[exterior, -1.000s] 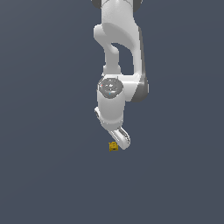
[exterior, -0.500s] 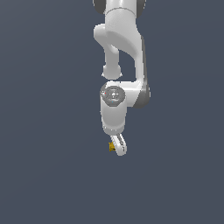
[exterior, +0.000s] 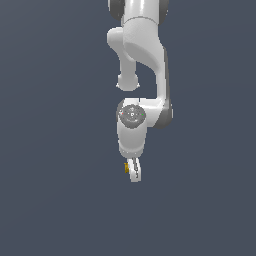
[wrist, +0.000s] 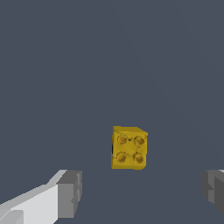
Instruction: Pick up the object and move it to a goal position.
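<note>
One yellow block (wrist: 129, 148) between the fingers of the spread, empty pincer (wrist: 140, 192).

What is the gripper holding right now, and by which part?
Nothing. The gripper is open, its fingers apart and clear of the yellow block, which lies ahead of the gap.

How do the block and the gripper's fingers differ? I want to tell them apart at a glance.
The block is yellow-orange; the fingers are grey-tipped on white. The block carries four round studs; the fingers' faces are plain. The block is one small cube lying between the fingers, which stand wide apart on either side without touching it. Both look blocky and flat-faced.
</note>
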`<state>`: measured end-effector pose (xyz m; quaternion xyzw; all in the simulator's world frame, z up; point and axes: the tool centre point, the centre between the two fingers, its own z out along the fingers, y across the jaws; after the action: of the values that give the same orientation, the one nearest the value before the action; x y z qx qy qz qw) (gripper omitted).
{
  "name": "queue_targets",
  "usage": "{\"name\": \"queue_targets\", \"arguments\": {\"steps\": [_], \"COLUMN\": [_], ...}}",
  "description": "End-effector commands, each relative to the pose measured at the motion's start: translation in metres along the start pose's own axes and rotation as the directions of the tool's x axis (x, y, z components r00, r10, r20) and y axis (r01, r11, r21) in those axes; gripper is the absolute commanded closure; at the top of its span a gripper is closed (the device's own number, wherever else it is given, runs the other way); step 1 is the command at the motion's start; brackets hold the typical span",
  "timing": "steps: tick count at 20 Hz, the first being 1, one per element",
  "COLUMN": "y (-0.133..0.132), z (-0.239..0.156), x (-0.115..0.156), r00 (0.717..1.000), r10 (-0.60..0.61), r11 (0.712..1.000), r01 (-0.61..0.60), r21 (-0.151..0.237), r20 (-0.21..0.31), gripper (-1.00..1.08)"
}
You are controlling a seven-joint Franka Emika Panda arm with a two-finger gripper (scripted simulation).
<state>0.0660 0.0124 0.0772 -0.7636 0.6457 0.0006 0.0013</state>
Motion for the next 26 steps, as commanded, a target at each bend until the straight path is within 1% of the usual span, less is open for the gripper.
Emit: {"name": "queue_targets", "arguments": {"steps": [1,6,12,21,26], "y": [-0.001,-0.002,-0.002,-0.001,-0.002], "z": [0.002,0.005,0.008,0.048,0.055], "x": [0.000,-0.001,-0.001,-0.001,-0.001], "r00": [1.000,0.998,0.998,0.998,0.998], "r10": [0.031,0.060,0.058,0.063,0.063], "r11": [1.000,0.998,0.998,0.998,0.998], "r01": [-0.031,-0.060,-0.058,-0.063,-0.063], "r21": [0.000,-0.001,-0.001,-0.001,-0.001], "r20": [-0.001,-0.003,-0.002,-0.002,-0.003], "gripper": [-0.92,-0.92,-0.92,-0.92,-0.92]}}
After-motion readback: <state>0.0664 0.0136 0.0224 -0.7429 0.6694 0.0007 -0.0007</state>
